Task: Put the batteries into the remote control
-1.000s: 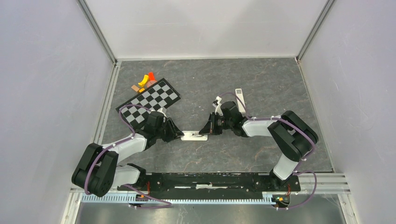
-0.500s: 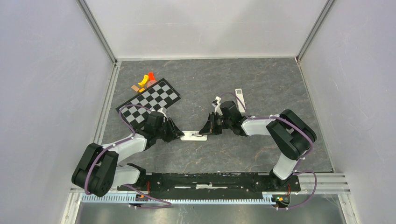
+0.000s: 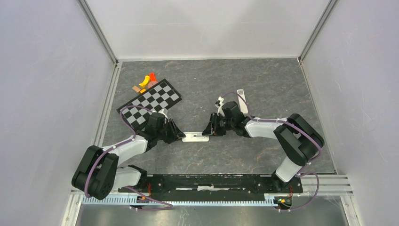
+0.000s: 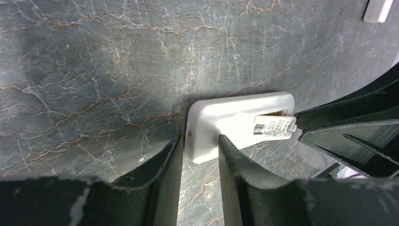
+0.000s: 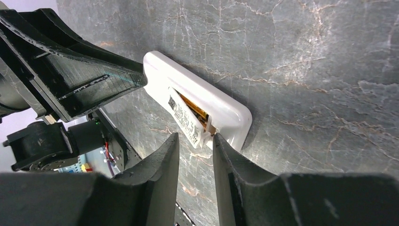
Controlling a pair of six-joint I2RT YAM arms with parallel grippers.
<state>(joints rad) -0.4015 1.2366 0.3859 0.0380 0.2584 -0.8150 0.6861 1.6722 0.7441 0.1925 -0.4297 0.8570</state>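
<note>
Now the left hand (image 4: 200, 139) is holding one end of the remote control (image 4: 230, 115), which is lying on the surface (image 3: 263, 80) in the middle. The battery cover is sitting at a slant over the open bay in the remote's back, and the right hand (image 5: 195, 136) is hanging open around its tip, so it is probably needing a push down.

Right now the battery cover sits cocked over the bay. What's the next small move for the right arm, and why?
Probably ease the right pincer down to press the battery cover flat. Its near end stands tilted above the rim of the remote control. The pincer's fingers are parted on either side of that end, and the left pincer holds the handset's other end.
</note>
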